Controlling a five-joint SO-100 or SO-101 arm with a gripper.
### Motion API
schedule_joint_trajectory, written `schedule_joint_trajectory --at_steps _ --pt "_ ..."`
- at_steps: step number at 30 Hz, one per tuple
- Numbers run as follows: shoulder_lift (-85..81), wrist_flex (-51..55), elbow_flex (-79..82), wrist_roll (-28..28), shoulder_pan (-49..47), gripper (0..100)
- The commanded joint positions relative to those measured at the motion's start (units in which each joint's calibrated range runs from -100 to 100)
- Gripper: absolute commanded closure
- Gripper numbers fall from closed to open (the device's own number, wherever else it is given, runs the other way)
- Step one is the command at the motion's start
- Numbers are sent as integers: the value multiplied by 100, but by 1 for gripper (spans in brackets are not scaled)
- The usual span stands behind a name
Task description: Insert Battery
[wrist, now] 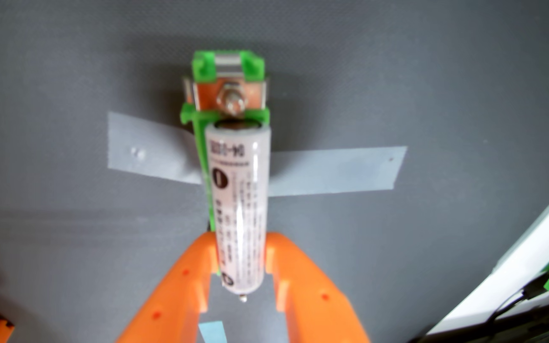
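A dark grey tabletop (pixel 68 82) fills the wrist view, matte and slightly textured, with strips of pale grey tape (pixel 336 171) stuck across its middle on either side of a green battery holder (pixel 200 148). The holder runs from the centre toward the far edge of the tabletop, where its end carries a copper-coloured contact plate with a metal bolt (pixel 232 99) and a folded metal clip above it.

The orange gripper (pixel 241 254) enters from the near edge, its two fingers (pixel 184 280) spread in a V whose tips close in on the lower part of a white cylindrical battery (pixel 238 198). The tips press against the battery's two sides, so the gripper is grasping it. The battery points away from the gripper, lying along the holder's green side rail, its far end just short of the bolt and its small terminal nub showing at the near end between the fingers. Whether it is seated in the holder or only above it cannot be told.

A small piece of blue tape (pixel 212 331) lies between the fingers at the near edge. White and green objects, blurred, sit at the right edge.
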Motion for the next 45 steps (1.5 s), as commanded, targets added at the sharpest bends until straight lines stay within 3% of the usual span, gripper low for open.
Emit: schedule_joint_trajectory --at_steps 1,45 --pt "-190 -58 -13 8 53 98" --pt "-198 -32 -49 132 348 98"
